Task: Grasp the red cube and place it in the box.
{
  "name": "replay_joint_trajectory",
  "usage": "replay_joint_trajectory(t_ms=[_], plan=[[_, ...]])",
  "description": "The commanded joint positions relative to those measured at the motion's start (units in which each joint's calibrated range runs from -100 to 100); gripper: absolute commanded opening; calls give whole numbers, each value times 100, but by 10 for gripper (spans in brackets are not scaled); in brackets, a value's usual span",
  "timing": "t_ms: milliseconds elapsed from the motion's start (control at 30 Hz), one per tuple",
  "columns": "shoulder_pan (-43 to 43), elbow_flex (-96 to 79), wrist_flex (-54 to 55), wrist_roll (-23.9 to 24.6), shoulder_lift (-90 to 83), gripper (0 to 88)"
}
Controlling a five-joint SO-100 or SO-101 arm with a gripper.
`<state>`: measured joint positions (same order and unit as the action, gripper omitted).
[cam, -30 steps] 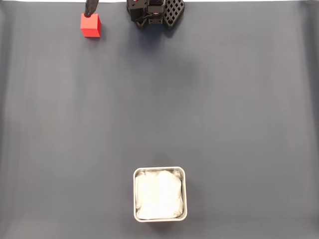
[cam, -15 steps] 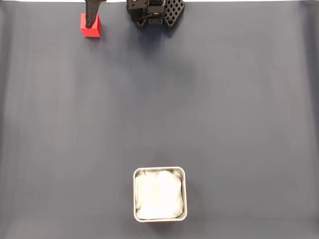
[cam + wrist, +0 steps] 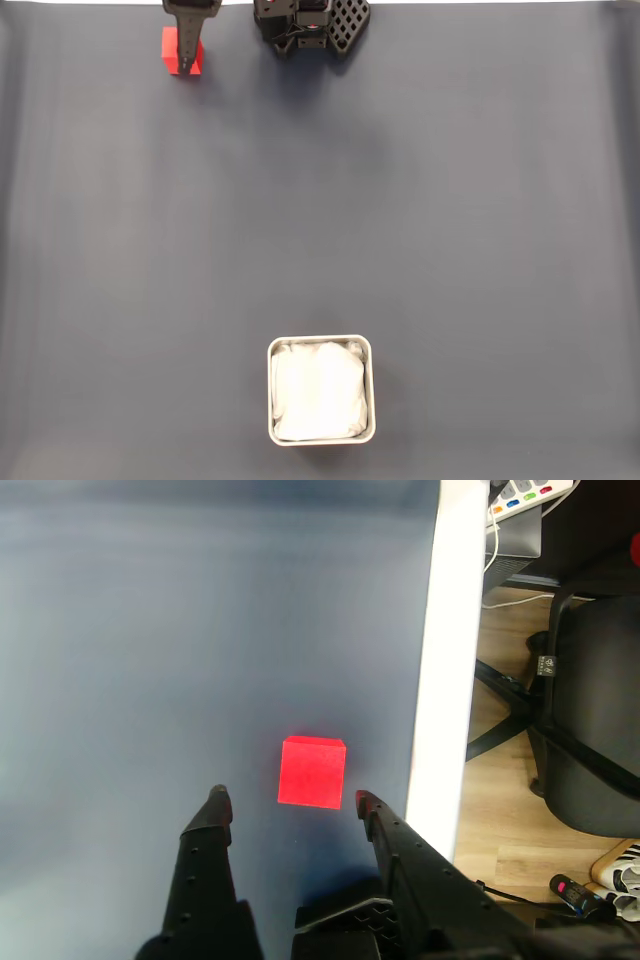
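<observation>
The red cube [image 3: 172, 50] sits on the dark mat at the far top left of the fixed view, partly covered by one black finger [image 3: 187, 38] reaching over it. In the wrist view the red cube [image 3: 312, 772] lies flat on the mat just ahead of my gripper [image 3: 290, 800], whose two black fingers stand apart on either side of the cube's near edge, open and holding nothing. The box [image 3: 271, 390], with a pale metal rim and white cloth lining, stands at the bottom centre of the fixed view, far from the cube.
The arm's black base [image 3: 310, 25] sits at the top edge of the mat, right of the cube. The wrist view shows the table's white edge [image 3: 440, 680] close beside the cube, with an office chair [image 3: 590, 730] on a wooden floor beyond.
The black finger has moved further down over the red cube in the fixed view. Cube and box have not moved.
</observation>
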<state>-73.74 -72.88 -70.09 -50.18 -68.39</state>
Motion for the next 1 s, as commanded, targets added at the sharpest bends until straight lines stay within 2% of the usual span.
replay_joint_trajectory(t_ms=[0,967], plan=[[-112,-57,197,10,45,298],[-112,-1207,1566,73,80,311]])
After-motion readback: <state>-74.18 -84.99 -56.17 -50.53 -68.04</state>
